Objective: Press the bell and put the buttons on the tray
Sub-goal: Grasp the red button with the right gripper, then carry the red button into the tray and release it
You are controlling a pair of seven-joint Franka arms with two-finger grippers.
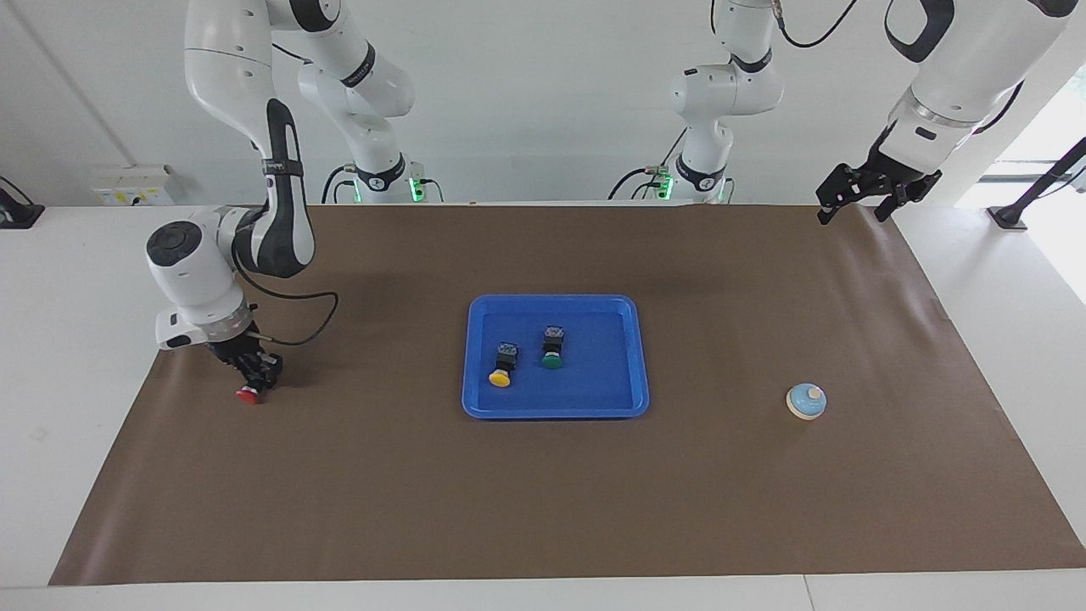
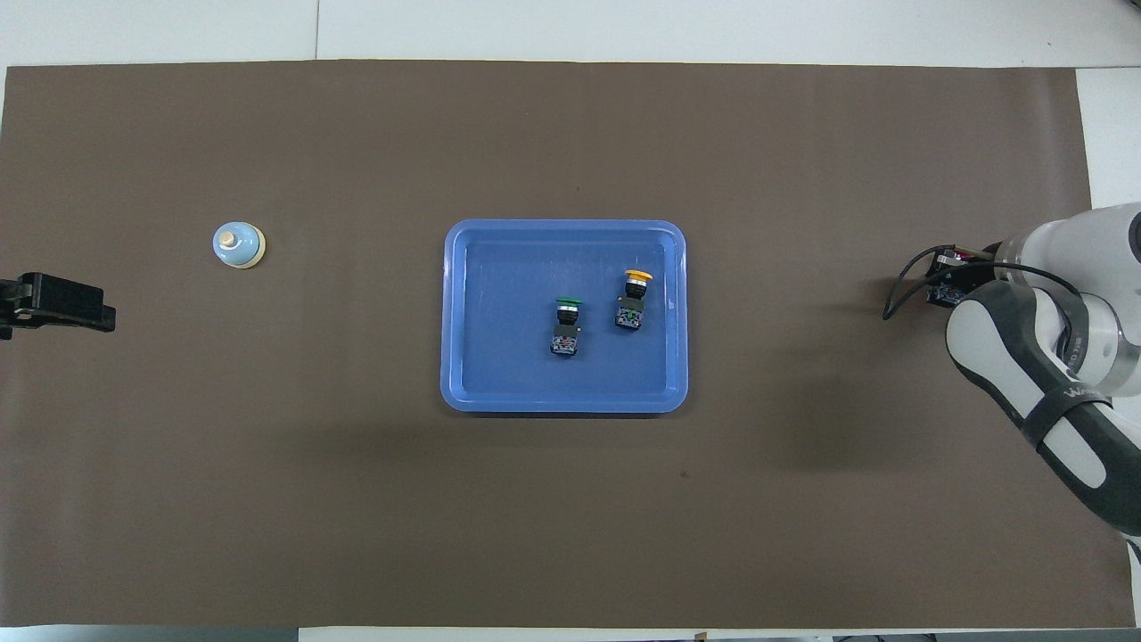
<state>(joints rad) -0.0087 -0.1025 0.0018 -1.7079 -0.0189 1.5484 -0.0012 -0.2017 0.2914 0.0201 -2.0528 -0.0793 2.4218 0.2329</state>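
Note:
At the right arm's end of the mat, my right gripper (image 1: pixel 254 374) is down at the table, shut on the black body of the red button (image 1: pixel 248 395). In the overhead view the right gripper (image 2: pixel 950 275) and red button (image 2: pixel 942 292) are mostly hidden by the arm. The yellow button (image 1: pixel 501 378) and the green button (image 1: pixel 551 361) lie on their sides in the blue tray (image 1: pixel 556 413). The light-blue bell (image 1: pixel 805 400) stands toward the left arm's end. My left gripper (image 1: pixel 853 207) waits open, raised over the mat's edge there.
A brown mat (image 1: pixel 543 509) covers most of the white table. The tray (image 2: pixel 455 312) sits at its middle, and the bell (image 2: pixel 238 244) stands alone on the mat. The right gripper's black cable (image 1: pixel 297 322) loops beside the wrist.

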